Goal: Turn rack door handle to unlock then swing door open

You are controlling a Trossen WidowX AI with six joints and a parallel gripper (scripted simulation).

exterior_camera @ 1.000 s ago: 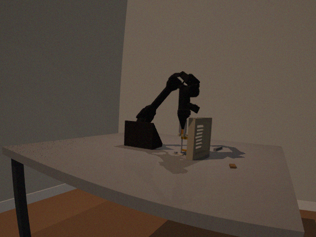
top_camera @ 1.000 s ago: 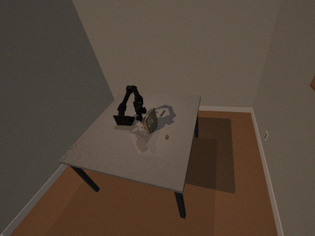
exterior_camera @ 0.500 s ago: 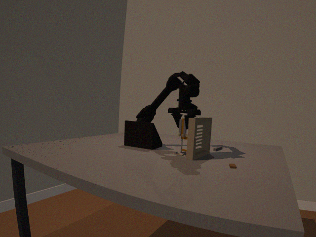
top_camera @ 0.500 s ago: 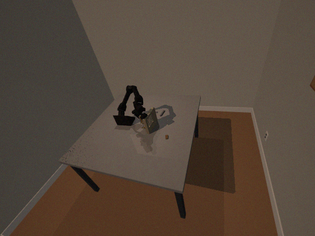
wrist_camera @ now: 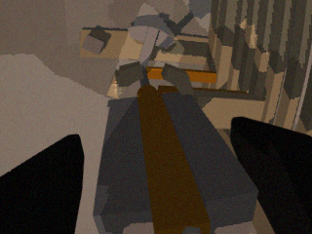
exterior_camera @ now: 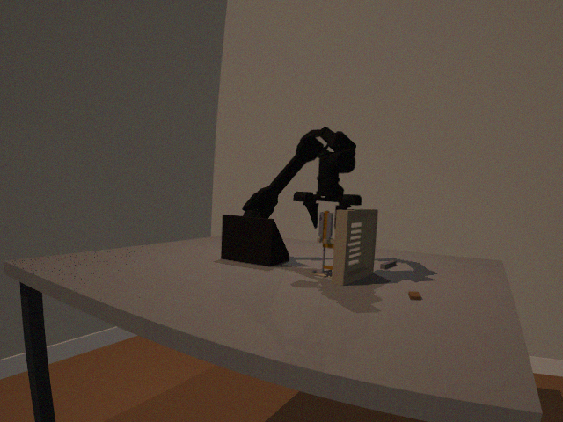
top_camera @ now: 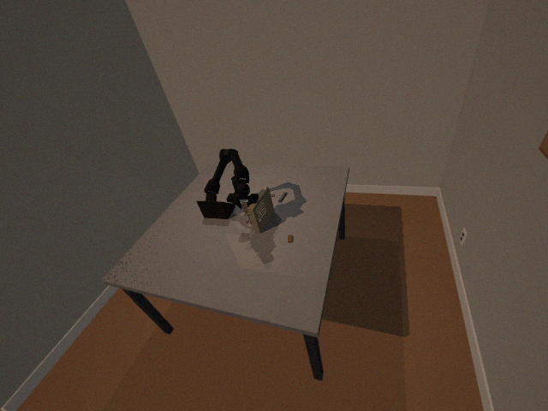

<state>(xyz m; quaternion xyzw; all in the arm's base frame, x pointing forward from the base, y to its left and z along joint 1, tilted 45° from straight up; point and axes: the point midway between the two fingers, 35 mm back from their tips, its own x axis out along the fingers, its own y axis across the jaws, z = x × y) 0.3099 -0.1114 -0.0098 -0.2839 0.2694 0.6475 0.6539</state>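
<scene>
The beige slotted rack [top_camera: 264, 211] [exterior_camera: 362, 243] stands upright on the table, in front of the arm. The upright handle [top_camera: 246, 209] [exterior_camera: 325, 225] [wrist_camera: 168, 161], grey with an orange stripe, is on the rack's arm-facing side. My gripper [exterior_camera: 326, 221] [wrist_camera: 158, 136] points down over the handle and is open. In the wrist view one black finger is on each side of the handle, with a gap at both sides. In the exterior view the right finger is partly hidden behind the rack. The door's angle cannot be told clearly.
An orange block [top_camera: 290, 238] [exterior_camera: 414, 295] lies on the table [top_camera: 199, 270] [exterior_camera: 254, 313] beyond the rack's slotted side. A grey bar [top_camera: 282, 197] [exterior_camera: 388, 264] lies behind the rack. Small pale parts [exterior_camera: 322, 273] are low, near the rack's foot.
</scene>
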